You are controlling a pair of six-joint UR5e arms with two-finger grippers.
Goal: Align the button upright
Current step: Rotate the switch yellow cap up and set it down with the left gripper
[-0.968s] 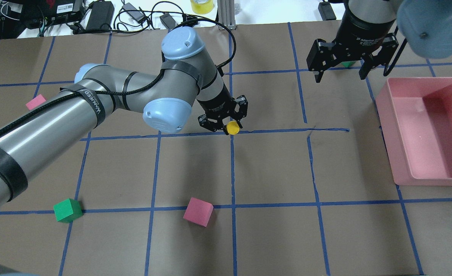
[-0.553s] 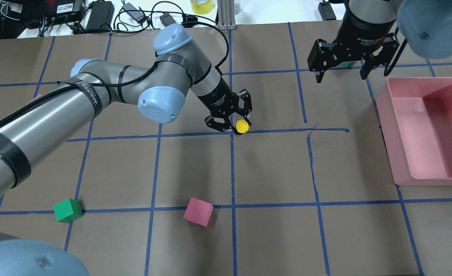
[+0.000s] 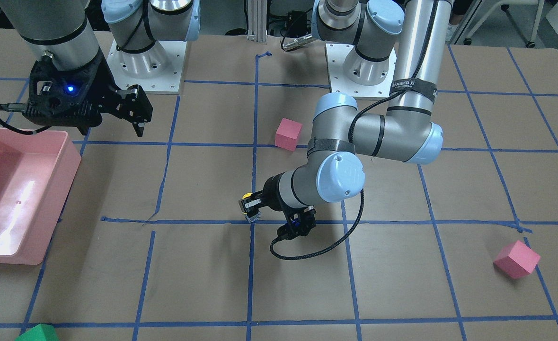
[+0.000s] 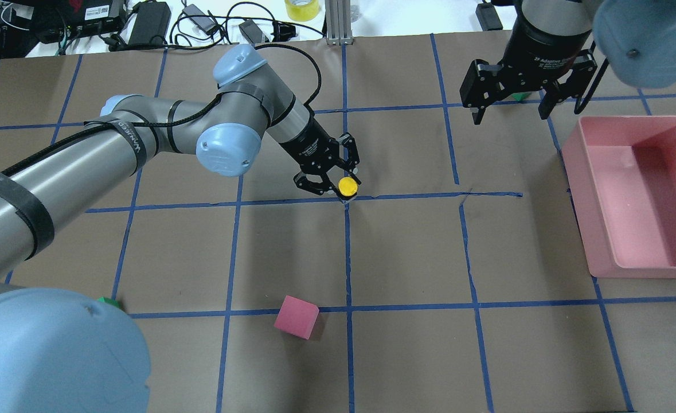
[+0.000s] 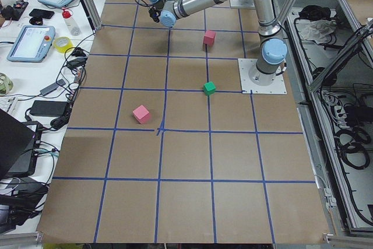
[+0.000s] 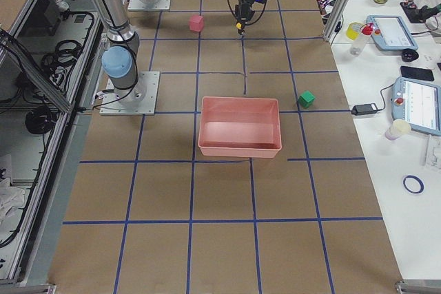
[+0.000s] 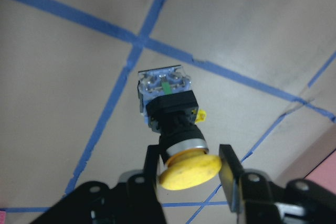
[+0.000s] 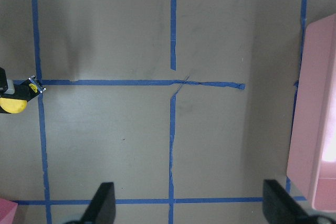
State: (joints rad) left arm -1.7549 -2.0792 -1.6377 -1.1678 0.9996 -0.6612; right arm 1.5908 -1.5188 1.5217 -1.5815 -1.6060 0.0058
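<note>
The button (image 7: 170, 116) has a yellow mushroom cap, a black body and a silvery contact block. My left gripper (image 7: 189, 163) is shut on its yellow cap, one finger on each side. The button hangs tilted, base towards the table, over a crossing of blue tape lines. In the overhead view the yellow cap (image 4: 347, 186) shows between the left gripper's (image 4: 342, 184) fingers. It also shows in the front view (image 3: 249, 204) and at the left edge of the right wrist view (image 8: 13, 102). My right gripper (image 4: 510, 117) is open and empty, high at the back right.
A pink bin (image 4: 596, 229) stands at the right. A pink cube (image 4: 296, 316) lies near the front middle. A green cube (image 4: 521, 96) peeks out behind the right gripper. Another pink cube (image 3: 516, 258) lies on my left side.
The left arm's wrist has turned and its elbow swung left and back. The button stays in the gripper near the tape crossing, drifting right then back. The right arm has not moved.
</note>
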